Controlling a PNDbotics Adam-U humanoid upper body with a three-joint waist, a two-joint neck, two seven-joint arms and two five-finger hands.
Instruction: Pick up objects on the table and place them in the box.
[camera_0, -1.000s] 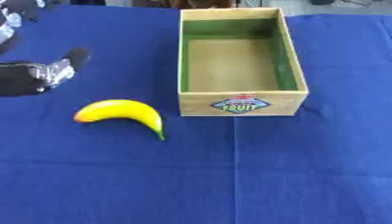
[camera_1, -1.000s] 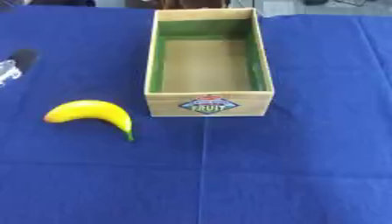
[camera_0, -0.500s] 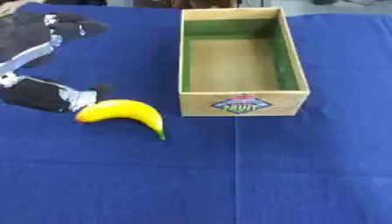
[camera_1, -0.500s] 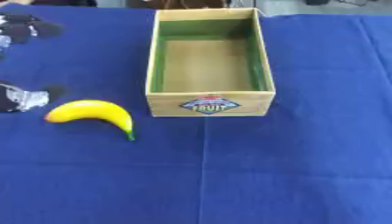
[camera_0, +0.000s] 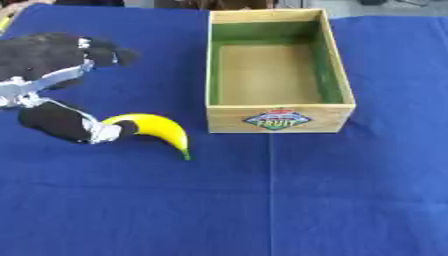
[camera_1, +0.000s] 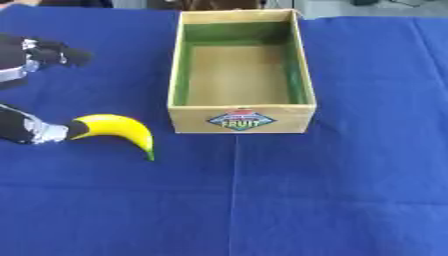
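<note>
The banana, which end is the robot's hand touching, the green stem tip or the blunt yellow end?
Neither yet. The left hand hovers above the banana at its left, rounded end; the green stem tip points down and right, free on the blue cloth near the box.

A staged test table (camera_0: 350, 200) — blue cloth, fruit-labelled box (camera_0: 278, 70).

The left hand (camera_0: 61, 95) reaches in from the table's left edge, spread wide: the thumb (camera_0: 74, 127) (black, with a silver band near its tip) points toward the table's middle, low and nearer the front, while the fingers (camera_0: 96, 50) arch above it, farther back, tips apart from the thumb.
</note>
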